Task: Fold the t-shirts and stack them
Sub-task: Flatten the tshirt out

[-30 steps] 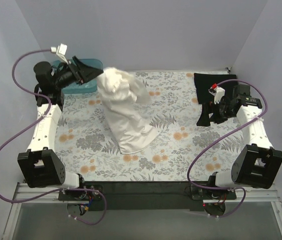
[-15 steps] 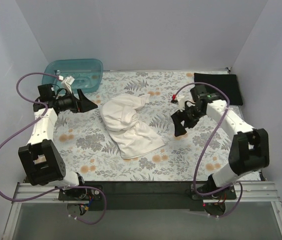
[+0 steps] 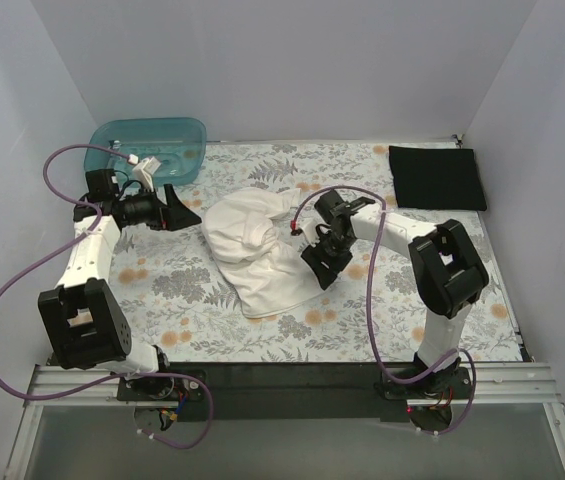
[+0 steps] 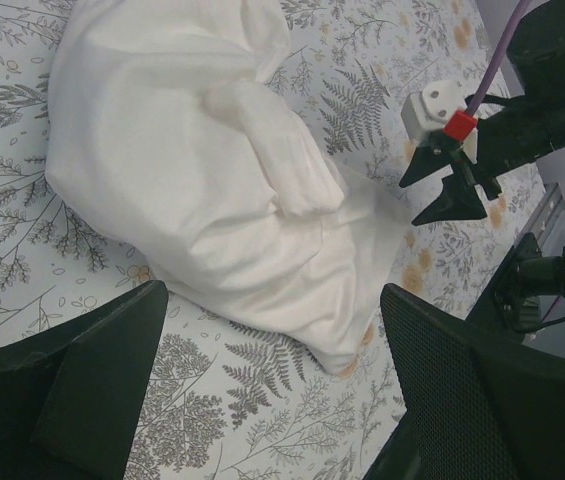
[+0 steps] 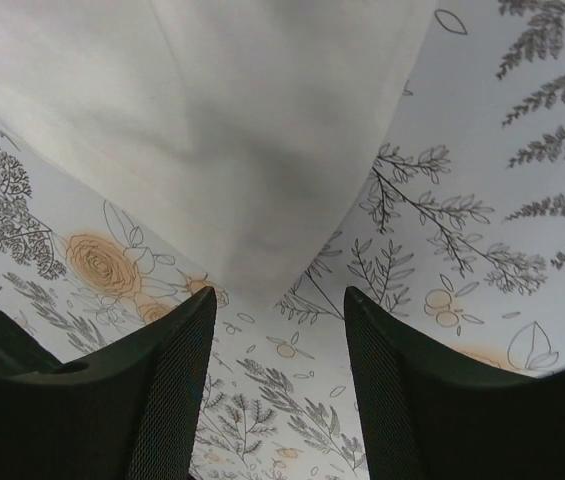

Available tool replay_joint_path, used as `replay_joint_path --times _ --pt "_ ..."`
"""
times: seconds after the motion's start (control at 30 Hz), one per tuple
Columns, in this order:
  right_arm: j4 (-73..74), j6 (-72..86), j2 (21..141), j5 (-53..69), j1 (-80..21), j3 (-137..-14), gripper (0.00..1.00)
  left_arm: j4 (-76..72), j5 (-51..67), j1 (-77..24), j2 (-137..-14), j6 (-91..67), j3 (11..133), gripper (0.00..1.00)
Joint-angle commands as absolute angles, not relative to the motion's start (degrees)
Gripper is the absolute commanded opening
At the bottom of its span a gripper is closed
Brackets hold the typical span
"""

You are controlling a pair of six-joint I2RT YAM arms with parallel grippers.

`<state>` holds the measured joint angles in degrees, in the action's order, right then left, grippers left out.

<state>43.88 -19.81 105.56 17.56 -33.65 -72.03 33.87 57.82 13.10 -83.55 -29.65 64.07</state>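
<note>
White shirt (image 3: 257, 250): crumpled in a heap at mid-table on the floral cloth (image 3: 362, 300). One end is bunched toward the far side, and the flatter end tapers to a corner toward the near side. Not folded.

Black shirt (image 3: 437, 178): folded flat in a rectangle at the far right corner, well apart from the white one. Not stacked.

Tub (image 3: 147, 145): far left corner.

Left gripper (image 3: 184, 210): just left of the heap, aimed right toward it. In the wrist view its fingers (image 4: 82, 370) are spread wide with nothing between them. The shirt (image 4: 212, 190) lies ahead of them, not touched.

Right gripper (image 3: 320, 268): low at the right edge of the shirt's near end. In the wrist view the jaws stand apart and hold nothing. The shirt's corner (image 5: 242, 130) points into the gap just beyond the fingertips (image 5: 182, 340). Cannot tell whether they touch the fabric.
</note>
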Motion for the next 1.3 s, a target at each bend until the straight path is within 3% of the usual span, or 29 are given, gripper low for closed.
replay_joint_path --times 0.0,0.13,0.23,0.37,0.63,0.87,0.97,1.0,1.03,1.1,1.13,1.27 --pt "42.01 -18.11 107.75 14.16 -35.85 -73.92 0.6 31.21 57.39 12.92 -80.77 -30.23 63.46 0.87" --pt "41.57 -17.4 110.82 13.01 -37.09 -74.35 0.51 30.59 56.52 12.22 -81.39 -29.8 64.86 0.87" --pt "41.66 -17.05 111.62 12.57 -37.09 -74.36 0.34 29.98 55.46 11.08 -81.47 -29.36 66.18 0.87" --pt "42.18 -17.84 108.47 12.57 -37.18 -71.38 0.01 29.97 52.57 6.79 -81.91 -25.68 66.62 0.87" --pt "43.85 -23.28 92.93 9.32 -31.13 -64.6 0.01 29.1 43.87 -4.91 -84.98 -8.45 64.69 0.87" --pt "47.46 -29.17 86.14 5.72 -22.51 -60.83 0.01 23.29 31.12 -12.03 -94.64 -6.42 66.26 0.83" --pt "47.99 -31.02 84.55 3.78 -19.34 -59.33 0.01 23.2 25.59 -13.44 -100.09 -7.81 67.06 0.67" --pt "48.08 -31.98 84.2 3.26 -18.03 -59.24 0.01 23.55 24.71 -13.45 -101.06 -8.78 67.58 0.53" --pt "48.16 -32.51 83.76 2.99 -17.5 -59.33 0.01 24.6 23.57 -13.36 -102.38 -9.83 67.94 0.3" --pt "48.6 -33.92 83.5 2.12 -15.92 -59.68 0.01 25.83 20.83 -12.49 -102.05 -13.26 67.15 0.04" --pt "49.04 -34.45 82.97 1.85 -15.39 -59.76 0.01 27.67 21.44 -11.78 -99.69 -14.4 66.37 0.0" --pt "49.48 -36.65 81.74 0.88 -13.8 -58.8 0.01 32.86 24.59 -8.27 -88.21 -11.19 57.59 0.0"
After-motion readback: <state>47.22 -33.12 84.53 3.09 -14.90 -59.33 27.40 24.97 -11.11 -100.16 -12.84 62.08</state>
